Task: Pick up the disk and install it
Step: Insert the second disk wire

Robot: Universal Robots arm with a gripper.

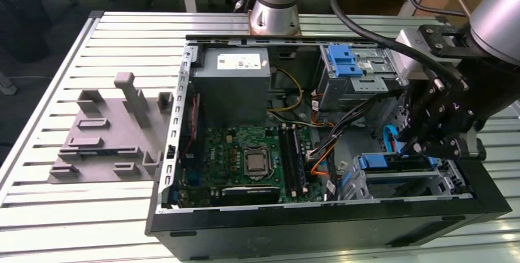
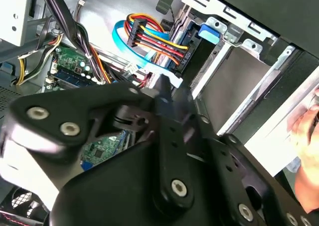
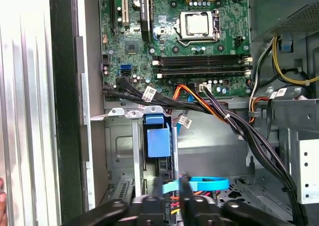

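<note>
One arm over open computer case (image 1: 162, 153), claw (image 1: 435, 144) low above drive bay (image 1: 406, 175) at exterior view's right. Claw fingers (image 3: 172, 196) nearly together in first wrist view, nothing clearly between them. Disk in bay with blue frame (image 3: 157, 141) showing, edge-on. Light blue flat cable (image 3: 209, 183) just beside fingers. Motherboard (image 1: 252, 156) mid-case.

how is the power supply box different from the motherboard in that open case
The power supply box is a plain grey metal block with a white sticker, while the motherboard is green and covered in chips and slots. The box stands tall, while the board lies flat. Both sit inside the open case, side by side.
</note>
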